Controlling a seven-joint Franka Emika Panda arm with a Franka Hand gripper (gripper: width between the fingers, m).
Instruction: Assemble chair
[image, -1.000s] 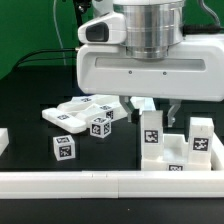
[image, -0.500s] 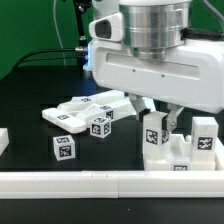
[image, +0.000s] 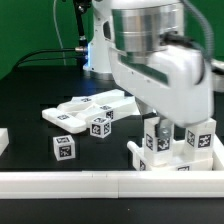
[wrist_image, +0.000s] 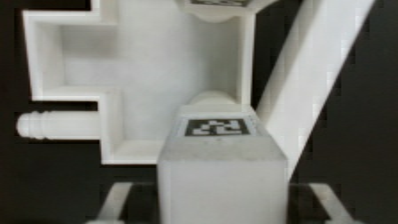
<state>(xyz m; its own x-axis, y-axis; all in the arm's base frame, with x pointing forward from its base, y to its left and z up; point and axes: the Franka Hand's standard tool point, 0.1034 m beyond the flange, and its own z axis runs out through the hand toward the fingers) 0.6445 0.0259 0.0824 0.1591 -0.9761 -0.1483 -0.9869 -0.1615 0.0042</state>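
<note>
Down in the lower right of the exterior view, the white chair piece (image: 176, 160) stands just behind the border rail (image: 80, 182), with a tagged post (image: 153, 137) upright at its left end and a second post (image: 203, 140) at its right. The gripper (image: 158, 128) hangs straight over the tagged post, jaws narrow and clamped on its sides. A loose cube (image: 64, 149), a second cube (image: 101, 126) and flat slabs (image: 85, 108) lie apart at centre left on the black table (image: 30, 100).

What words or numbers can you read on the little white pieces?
No words, numbers or brand names anywhere.
Small block: a black-and-white square tag, a pattern, not letters.
Flat slabs: the same kind of tags, no writing.
Tall block in the wrist view: one blurry tag, no letters.
</note>
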